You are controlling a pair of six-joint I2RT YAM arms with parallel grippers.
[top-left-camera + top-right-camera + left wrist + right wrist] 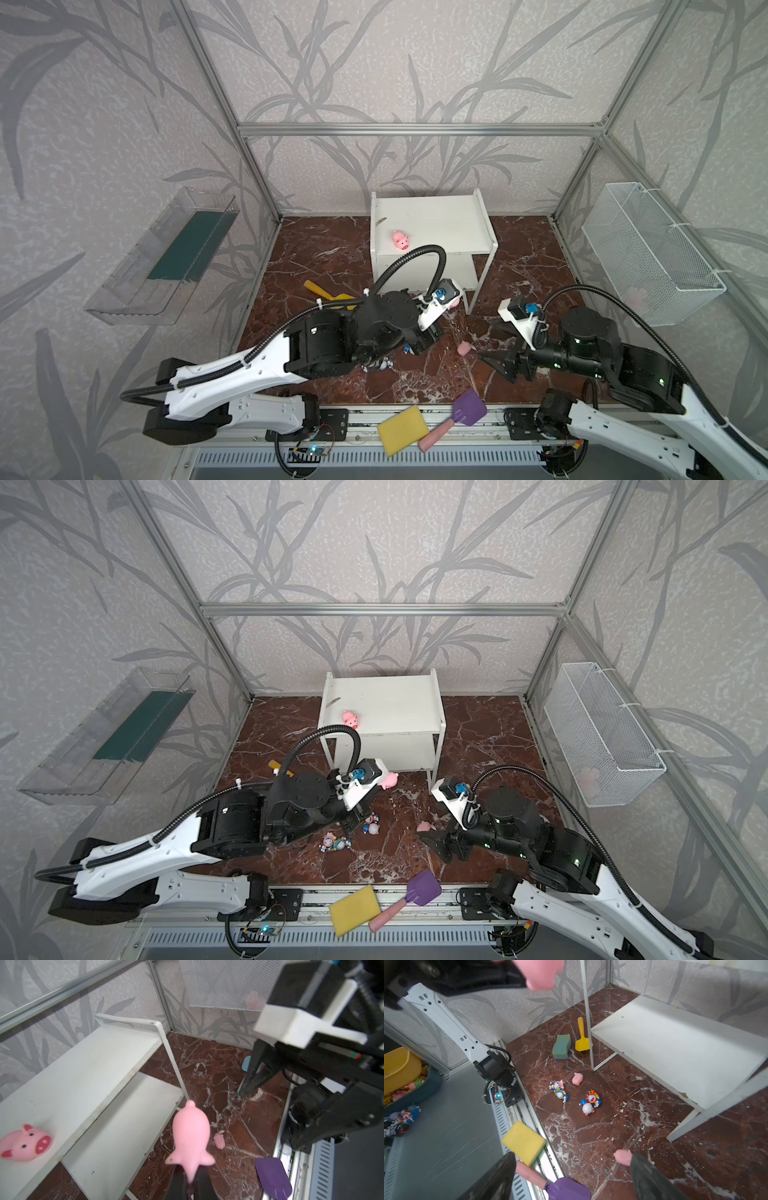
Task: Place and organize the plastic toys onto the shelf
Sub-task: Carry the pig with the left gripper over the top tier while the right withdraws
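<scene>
Pig (190,1138) pinched in L hand (190,1185), R hand (572,1167) wide open, empty.

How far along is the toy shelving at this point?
Done: one pig sits on the top board of the shelf. In hand: the left gripper is shut on a second pig. Left: two more pigs and four figurines lie on the floor; the right gripper is open.

The left arm (232,365) reaches forward toward the middle, its wrist turned up and its pincer (190,1176) clamped tight on a pink pig (190,1134). The right arm (648,374) sits low and folded inward, its pincer (573,1155) spread wide and empty.
</scene>
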